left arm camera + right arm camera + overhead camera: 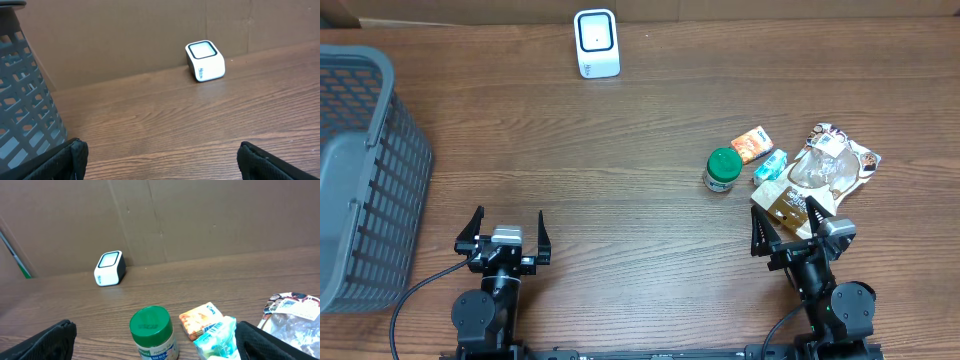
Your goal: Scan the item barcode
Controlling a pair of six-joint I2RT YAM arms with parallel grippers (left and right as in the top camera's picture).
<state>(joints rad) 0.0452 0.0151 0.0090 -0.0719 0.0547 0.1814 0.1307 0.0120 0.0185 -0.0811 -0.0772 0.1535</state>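
A white barcode scanner [597,43] stands at the table's far edge, also seen from both wrists [205,61] [109,268]. The items lie in a cluster at the right: a green-lidded jar [722,169] [152,332], an orange packet [751,144] [201,319], a blue-and-white packet [770,165] [216,337] and a clear printed bag [835,162] [292,315]. My left gripper [508,222] [162,162] is open over bare wood at the near left. My right gripper [788,222] [160,345] is open just short of the cluster, holding nothing.
A grey slatted basket [360,180] [25,100] fills the left edge of the table, close to the left arm. A brown cardboard wall [200,215] backs the table behind the scanner.
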